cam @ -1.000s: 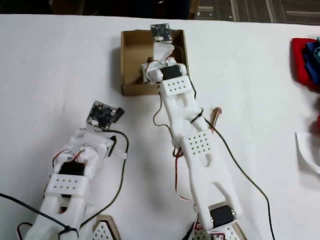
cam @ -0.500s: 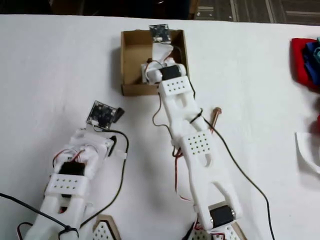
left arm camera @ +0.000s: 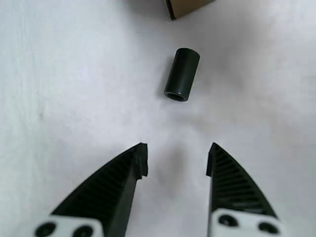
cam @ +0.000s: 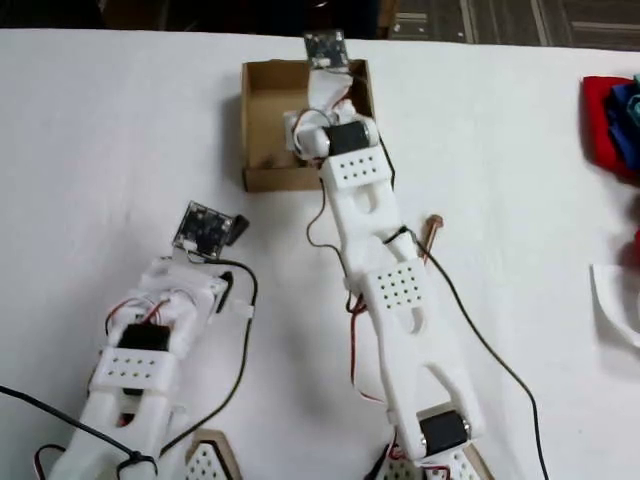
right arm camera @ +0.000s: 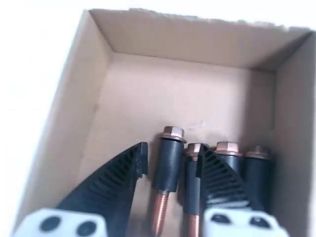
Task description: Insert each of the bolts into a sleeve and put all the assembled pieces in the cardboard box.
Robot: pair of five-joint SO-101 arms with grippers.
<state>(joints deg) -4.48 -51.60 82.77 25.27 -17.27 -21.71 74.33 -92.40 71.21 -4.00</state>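
Note:
The cardboard box stands at the back middle of the table, and my right arm reaches into it. Inside the box, several bolts pushed into black sleeves lie side by side. My right gripper is open low over them, and one assembled piece lies loose between its fingers. A bare copper bolt lies on the table beside the right arm. My left gripper is open just above the table. An empty black sleeve lies a short way ahead of it, near a box corner.
A red cloth bundle and a white object sit at the table's right edge. Cables trail beside both arms. The left arm rests at the front left, with white table all around it.
The right arm has stretched a little farther over the box, its wrist shifting toward the far wall. The left arm has not moved.

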